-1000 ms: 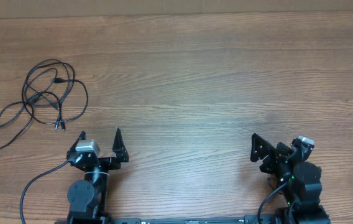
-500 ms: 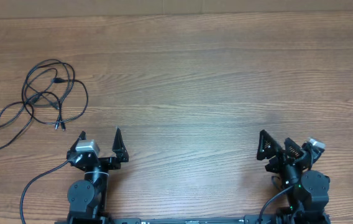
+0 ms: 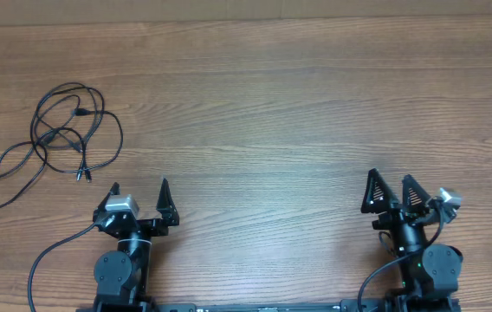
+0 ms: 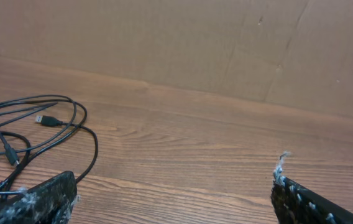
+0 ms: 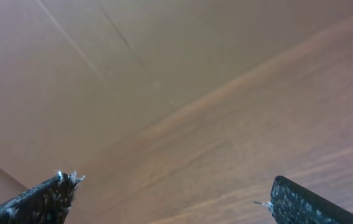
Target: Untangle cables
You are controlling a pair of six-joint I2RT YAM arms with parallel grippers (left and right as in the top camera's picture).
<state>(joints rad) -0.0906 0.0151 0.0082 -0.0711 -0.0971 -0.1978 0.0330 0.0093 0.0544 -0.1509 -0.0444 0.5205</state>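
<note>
The cables (image 3: 64, 132) lie in a loose tangle at the upper left of the wooden counter (image 3: 272, 104), one strand trailing toward the left edge. The left end effector (image 3: 139, 185) sits at lower left, below the tangle and apart from it, jaws wide open and empty. The right end effector (image 3: 390, 177), at lower right, is likewise spread open, holding nothing.

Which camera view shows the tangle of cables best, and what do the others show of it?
The overhead view: nearly the whole tangle of cables is in sight, loops and loose ends. The left wrist view catches only some loops and a silvery plug, cut off at the frame edge. The right wrist view shows none.
</note>
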